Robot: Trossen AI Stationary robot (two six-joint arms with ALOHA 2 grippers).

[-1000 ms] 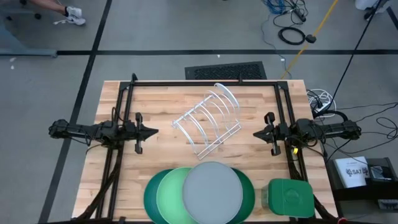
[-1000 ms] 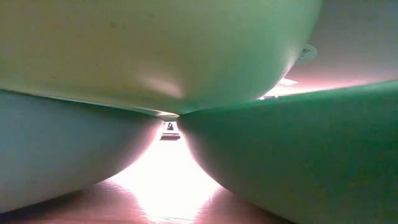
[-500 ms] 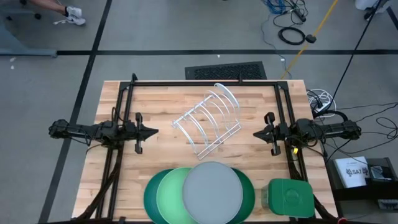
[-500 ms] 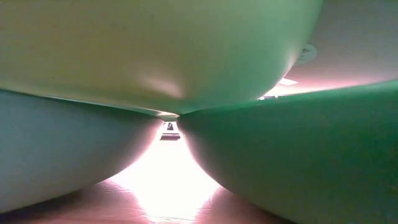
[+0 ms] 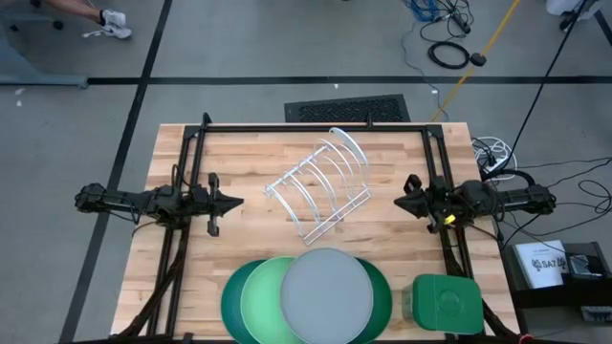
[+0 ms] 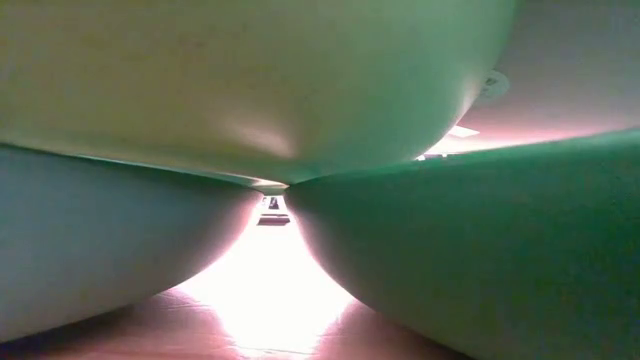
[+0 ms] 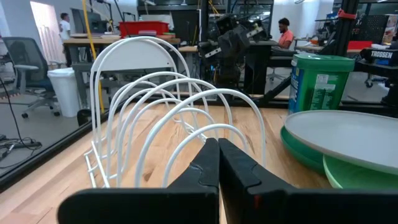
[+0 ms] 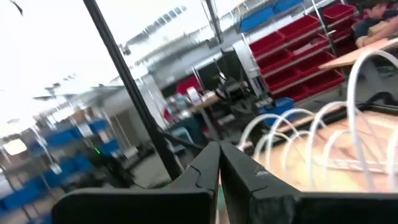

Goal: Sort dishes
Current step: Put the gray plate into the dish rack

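Note:
Four round plates lie in an overlapping pile at the table's near edge: the grey plate (image 5: pixel 326 295) on top, the light green plate (image 5: pixel 258 296) and the teal plate (image 5: pixel 228 306) sticking out to its left, the dark green plate (image 5: pixel 385 298) to its right. The grey plate also shows in the left wrist view (image 7: pixel 348 134). In the low view plate rims fill the picture: teal (image 6: pixel 100 250) and dark green (image 6: pixel 500 250). My left gripper (image 5: pixel 235 202) is shut and empty at the table's left. My right gripper (image 5: pixel 400 203) is shut and empty at the table's right.
A white wire rack (image 5: pixel 320 186) stands mid-table between the two grippers; it also shows in the left wrist view (image 7: pixel 155 118). A green square lidded container (image 5: pixel 446 304) sits at the near right corner. Bare wood lies between rack and plates.
My right gripper has turned about its own axis at the table's right and stays shut. The plates and the left arm have kept still.

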